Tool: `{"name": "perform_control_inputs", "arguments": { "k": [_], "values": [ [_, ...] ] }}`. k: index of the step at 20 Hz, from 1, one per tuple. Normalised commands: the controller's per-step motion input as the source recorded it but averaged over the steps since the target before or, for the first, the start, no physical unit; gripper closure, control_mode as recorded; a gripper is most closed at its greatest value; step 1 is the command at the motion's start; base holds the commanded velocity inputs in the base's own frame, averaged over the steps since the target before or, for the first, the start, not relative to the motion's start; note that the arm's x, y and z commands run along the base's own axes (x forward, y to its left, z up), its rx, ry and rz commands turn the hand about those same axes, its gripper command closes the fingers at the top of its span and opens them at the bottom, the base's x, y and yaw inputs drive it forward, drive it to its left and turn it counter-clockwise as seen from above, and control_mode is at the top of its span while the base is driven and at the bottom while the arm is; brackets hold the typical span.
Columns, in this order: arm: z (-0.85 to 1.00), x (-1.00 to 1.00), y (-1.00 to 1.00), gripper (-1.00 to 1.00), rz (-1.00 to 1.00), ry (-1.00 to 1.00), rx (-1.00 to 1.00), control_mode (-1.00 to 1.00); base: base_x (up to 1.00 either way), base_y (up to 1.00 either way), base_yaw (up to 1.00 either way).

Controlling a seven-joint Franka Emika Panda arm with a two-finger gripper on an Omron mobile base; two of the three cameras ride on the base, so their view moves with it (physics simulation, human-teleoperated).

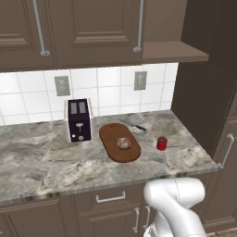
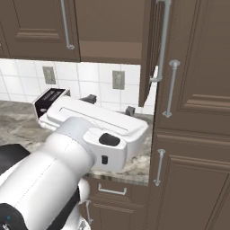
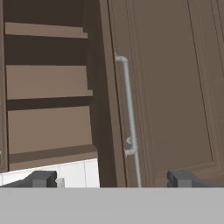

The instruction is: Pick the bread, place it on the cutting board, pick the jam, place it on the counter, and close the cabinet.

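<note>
Already the bread and jam steps look done, so the step in hand, as I judge it, is closing the cabinet [image 3: 48,87]. Its dark brown panelled door [image 2: 147,58] stands swung out, seen edge-on in the right base view, with bare shelves showing in the hand view. To close it well, the arm should probably get the fingers on the outer face of the open door near its free edge, or by the long silver bar handle [image 3: 129,109], then push in a steady arc about the hinge until the door sits flush. A push too near the hinge would likely slip or stall.

Below, the desk [image 1: 41,157], a grey-beige marbled worktop with a thick edge, carries the rest. A toaster [image 1: 78,120] stands by the tiled wall. Just beside it lies the cutting board [image 1: 113,139], a flat oval of reddish-brown wood, and the bread [image 1: 123,143], a small lumpy tan bun, rests on the board's near half. The jam [image 1: 162,143], a squat red jar with a darker lid, stands upright on the stone near the board's right, apart from it.

The gripper [image 3: 113,178] faces the door, its fingers [image 3: 41,178] spread fully wide and holding nothing.
</note>
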Motion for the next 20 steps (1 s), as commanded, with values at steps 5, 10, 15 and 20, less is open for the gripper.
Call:
{"name": "perform_control_inputs", "arguments": {
  "k": [5, 10, 15, 20],
  "values": [
    [0.0, 0.02, -0.08, -1.0, 0.08, 0.0, 0.0, -1.0, 0.0, 0.0, 0.0],
    [0.0, 0.06, -0.08, -1.0, 0.08, 0.0, 0.0, -1.0, 0.0, 0.0, 0.0],
    [0.0, 0.11, -0.21, -1.0, 0.06, 0.0, 0.0, -1.0, 0.0, 0.0, 0.0],
    [0.0, 0.06, -0.19, -1.0, 0.06, 0.0, 0.0, -1.0, 0.0, 0.0, 0.0]
  ]
}}
